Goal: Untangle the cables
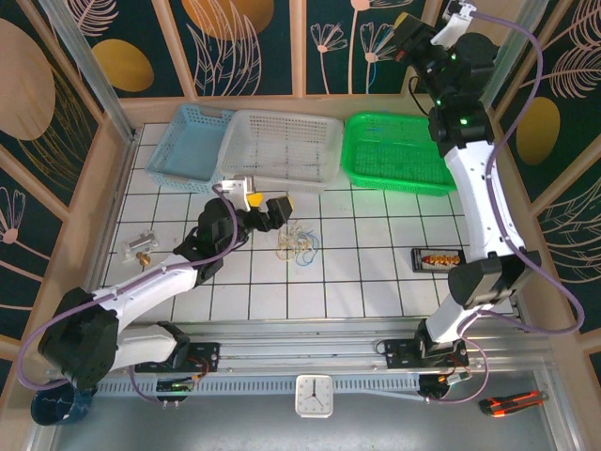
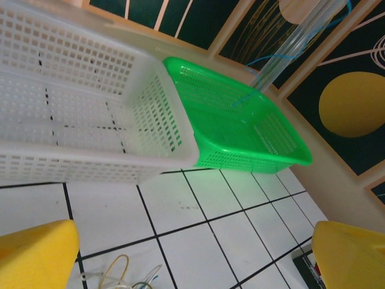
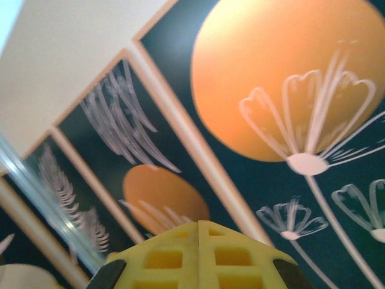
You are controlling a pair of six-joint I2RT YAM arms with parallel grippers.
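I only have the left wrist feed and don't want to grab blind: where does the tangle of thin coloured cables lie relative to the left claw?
Observer: In the top view, the tangle of thin coloured cables lies loose on the white tiled table, just right of the left claw, which is open and holds nothing.
Operator: Is the right arm in the way?
Observer: It looks well clear. The right claw is shut and raised near the back wall, above the far edge of the green plastic basket.
Operator: Anything left of the white mesh basket?
Observer: A light blue plastic basket sits right beside it.
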